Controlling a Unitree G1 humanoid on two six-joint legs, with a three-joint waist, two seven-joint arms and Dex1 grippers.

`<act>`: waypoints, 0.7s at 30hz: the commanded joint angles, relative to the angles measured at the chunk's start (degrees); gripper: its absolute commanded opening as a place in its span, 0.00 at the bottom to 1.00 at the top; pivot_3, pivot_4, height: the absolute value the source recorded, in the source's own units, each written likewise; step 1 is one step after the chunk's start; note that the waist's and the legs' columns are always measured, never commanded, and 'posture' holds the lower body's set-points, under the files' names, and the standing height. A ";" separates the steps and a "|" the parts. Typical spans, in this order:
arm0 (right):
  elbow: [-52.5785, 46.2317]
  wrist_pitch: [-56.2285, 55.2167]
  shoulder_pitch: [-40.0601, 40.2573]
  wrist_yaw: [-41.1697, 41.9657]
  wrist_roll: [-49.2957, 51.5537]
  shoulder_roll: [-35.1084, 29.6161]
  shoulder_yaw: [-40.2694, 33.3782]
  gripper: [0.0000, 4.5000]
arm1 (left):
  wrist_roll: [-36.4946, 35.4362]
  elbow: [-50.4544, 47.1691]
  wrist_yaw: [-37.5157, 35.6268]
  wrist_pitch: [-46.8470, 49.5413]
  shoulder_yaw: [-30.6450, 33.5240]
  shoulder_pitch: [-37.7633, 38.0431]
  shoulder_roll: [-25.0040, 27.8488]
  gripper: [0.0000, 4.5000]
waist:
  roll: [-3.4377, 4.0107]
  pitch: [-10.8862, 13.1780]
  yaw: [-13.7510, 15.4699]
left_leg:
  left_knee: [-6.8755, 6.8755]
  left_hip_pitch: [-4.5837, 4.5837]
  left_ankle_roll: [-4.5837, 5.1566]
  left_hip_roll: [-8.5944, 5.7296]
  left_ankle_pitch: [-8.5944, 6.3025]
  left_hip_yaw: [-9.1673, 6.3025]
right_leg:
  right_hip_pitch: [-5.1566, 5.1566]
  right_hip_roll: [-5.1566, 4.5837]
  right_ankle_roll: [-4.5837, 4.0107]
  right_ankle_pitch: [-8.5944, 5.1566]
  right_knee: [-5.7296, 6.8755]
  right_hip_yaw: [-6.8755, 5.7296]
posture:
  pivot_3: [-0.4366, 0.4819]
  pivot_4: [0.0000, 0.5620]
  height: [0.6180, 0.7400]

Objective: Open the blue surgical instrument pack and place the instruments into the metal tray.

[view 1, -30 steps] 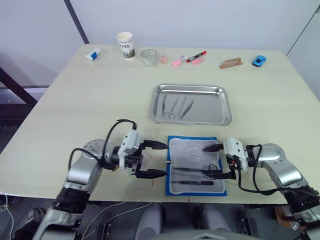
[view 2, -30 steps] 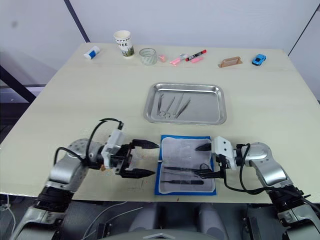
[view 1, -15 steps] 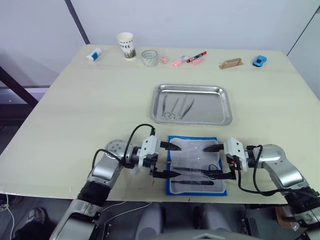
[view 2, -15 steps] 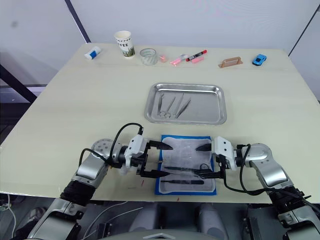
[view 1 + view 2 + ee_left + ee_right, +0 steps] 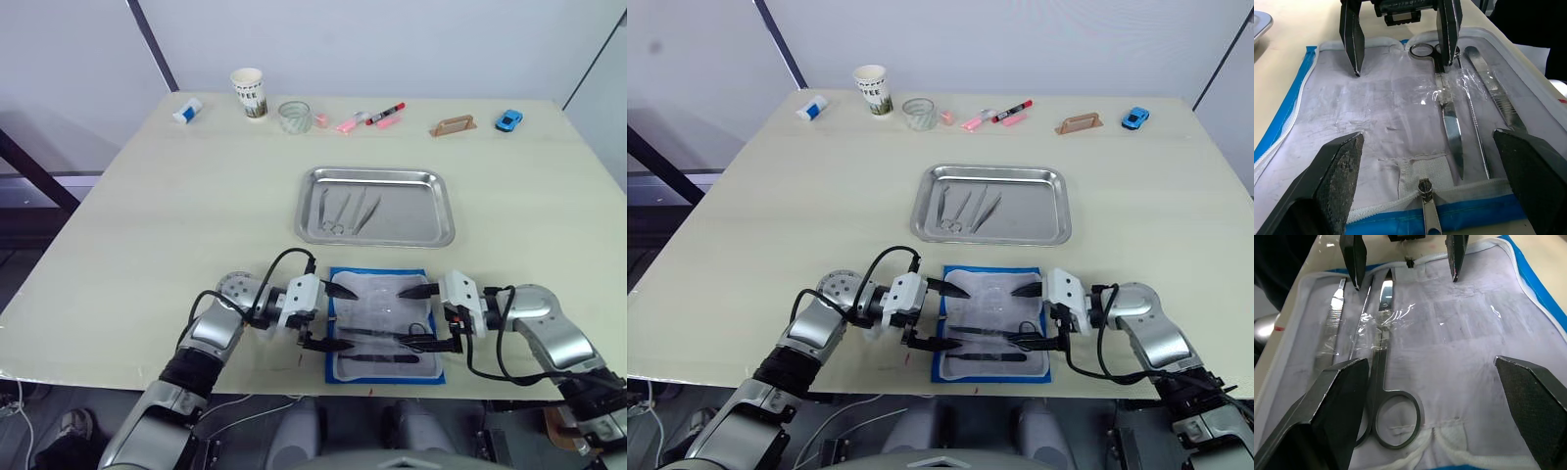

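The metal tray held four slim instruments near its left end. Just in front of it the blue surgical instrument pack lay open on the pale desk, with scissors and what looked like two more tools under its clear film. The left pincer and right pincer (both with fingers apart) faced each other over the pack. A paper cup stood at the far edge.
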 commanded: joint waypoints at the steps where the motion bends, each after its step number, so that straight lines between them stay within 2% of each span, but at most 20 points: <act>1: -4.76 3.85 2.16 1.00 6.06 -1.58 -4.51 1.00 | 2.48 4.27 0.46 0.16 -2.14 1.90 0.22 0.99 | 0.02 0.01 0.10 | 0.00 0.00 0.00 0.00 0.00 0.00 | 0.00 0.00 0.00 0.00 0.00 0.01 | 0.48 0.27 1.00; 6: -11.49 6.76 5.61 1.42 12.41 -4.01 -10.43 1.00 | 2.51 5.49 0.38 -0.31 -2.20 1.45 0.07 0.99 | 0.15 0.01 0.13 | -0.01 0.01 0.00 0.00 0.00 0.01 | -0.01 0.01 0.00 0.00 0.00 0.04 | 0.48 0.27 1.00; 11: -17.54 6.89 12.40 2.58 16.20 -8.66 -17.48 1.00 | 2.42 6.95 0.12 -0.98 -2.10 0.86 0.20 0.99 | 0.22 -0.02 0.70 | -0.01 -0.02 0.01 -0.01 0.00 0.02 | 0.00 0.02 0.02 -0.01 -0.01 0.02 | 0.48 0.27 1.00; 16: -22.78 6.38 20.53 2.89 17.90 -12.54 -25.19 1.00 | 2.46 9.18 -0.24 -2.16 -1.74 -0.05 0.42 0.99 | 0.30 -0.07 0.70 | -0.01 0.00 0.01 -0.03 0.00 0.11 | 0.01 0.04 0.04 -0.02 -0.02 0.04 | 0.48 0.27 1.00; 21: -29.40 9.43 27.42 -0.42 18.45 -14.47 -31.27 1.00 | 2.31 10.12 -0.53 -2.88 -1.44 -0.46 0.64 0.99 | 0.29 -0.11 0.64 | -0.02 0.00 0.01 -0.03 0.00 0.16 | 0.03 0.08 0.08 -0.06 -0.03 0.10 | 0.48 0.27 1.00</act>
